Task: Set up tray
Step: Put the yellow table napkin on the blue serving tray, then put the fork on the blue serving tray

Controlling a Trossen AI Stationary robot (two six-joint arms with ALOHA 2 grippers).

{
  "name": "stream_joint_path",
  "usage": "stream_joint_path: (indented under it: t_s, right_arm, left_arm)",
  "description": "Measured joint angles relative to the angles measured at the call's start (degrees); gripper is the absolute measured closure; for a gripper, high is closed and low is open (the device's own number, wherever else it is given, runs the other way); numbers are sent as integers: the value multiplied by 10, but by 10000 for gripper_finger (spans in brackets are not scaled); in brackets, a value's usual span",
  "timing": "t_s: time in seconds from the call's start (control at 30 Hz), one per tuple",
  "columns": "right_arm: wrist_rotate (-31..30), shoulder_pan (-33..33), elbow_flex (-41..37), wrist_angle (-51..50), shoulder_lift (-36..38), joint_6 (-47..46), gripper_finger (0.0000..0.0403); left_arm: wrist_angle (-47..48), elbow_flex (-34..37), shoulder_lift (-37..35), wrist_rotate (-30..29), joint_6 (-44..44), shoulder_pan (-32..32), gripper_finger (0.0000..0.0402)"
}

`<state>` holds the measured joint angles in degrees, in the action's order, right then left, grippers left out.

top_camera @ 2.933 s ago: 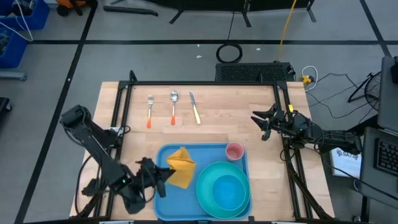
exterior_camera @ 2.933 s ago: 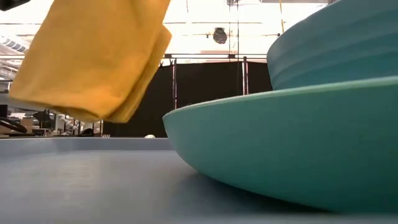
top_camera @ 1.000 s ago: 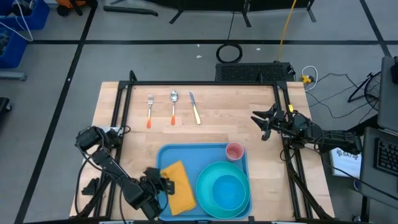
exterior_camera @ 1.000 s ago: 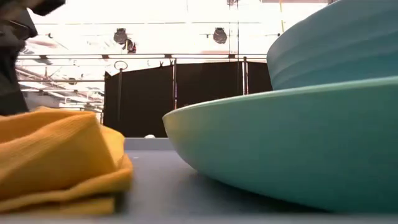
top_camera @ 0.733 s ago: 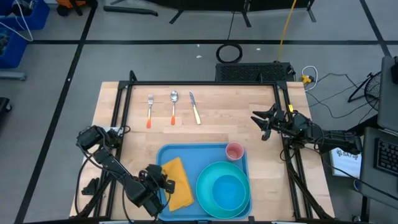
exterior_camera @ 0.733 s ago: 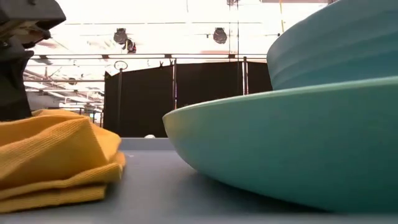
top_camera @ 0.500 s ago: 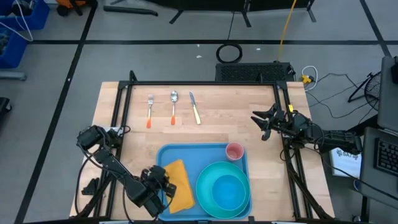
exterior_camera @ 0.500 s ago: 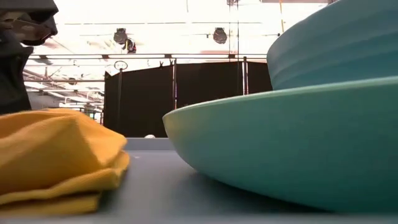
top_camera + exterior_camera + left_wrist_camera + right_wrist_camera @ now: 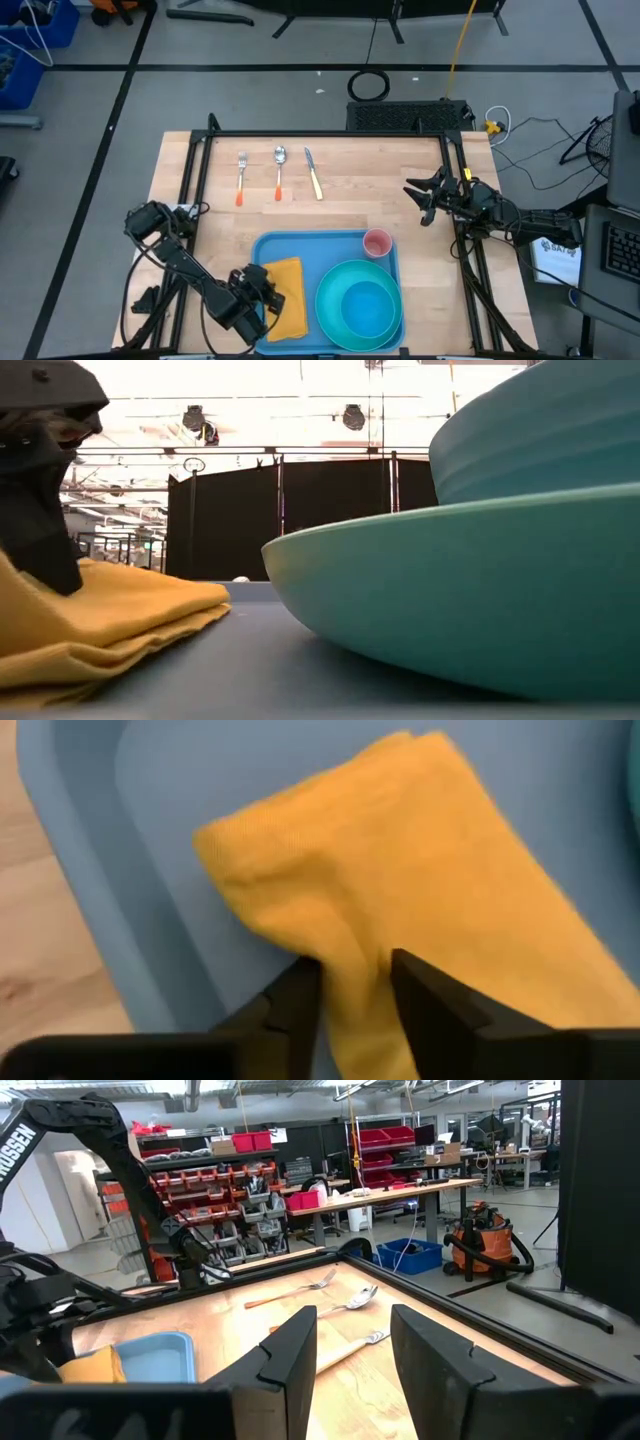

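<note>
From above, the tray (image 9: 322, 247) sits at the near edge of the table, carrying a yellow napkin (image 9: 284, 296), a teal plate (image 9: 333, 318) with a bowl (image 9: 366, 306) on it, and a pink cup (image 9: 377, 243). The left gripper (image 9: 262, 290) is down on the napkin; the right gripper (image 9: 424, 199) waits at the table's right edge.

Low view — a dark finger (image 9: 40, 510) presses into the cloth.

Left wrist: fingers (image 9: 298, 1005) apart, straddling a fold of the napkin.

Right wrist: fingers spread, empty.

The tray looks stiff, smooth plastic, probably slippery — loaded, I'd grab it by the raised rim.
</note>
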<state>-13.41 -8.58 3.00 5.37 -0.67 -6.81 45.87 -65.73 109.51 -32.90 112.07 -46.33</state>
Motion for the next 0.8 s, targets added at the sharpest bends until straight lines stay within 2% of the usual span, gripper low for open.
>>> stream_joint_path:
  t_s: [0.17, 0.33, 0.6, 0.8]
  right_arm:
    - [0, 0, 0, 0, 0, 0, 280]
    - [0, 0, 0, 0, 0, 0, 280]
    - [0, 0, 0, 0, 0, 0, 280]
    - [0, 0, 0, 0, 0, 0, 280]
  left_arm:
    - [-1, 0, 0, 44, -14, 2, 204]
    - [15, 0, 0, 26, -29, 2, 160]
    - [46, 0, -16, 19, -28, 13, 140]
    - [141, 0, -66, 3, -19, 21, 140]
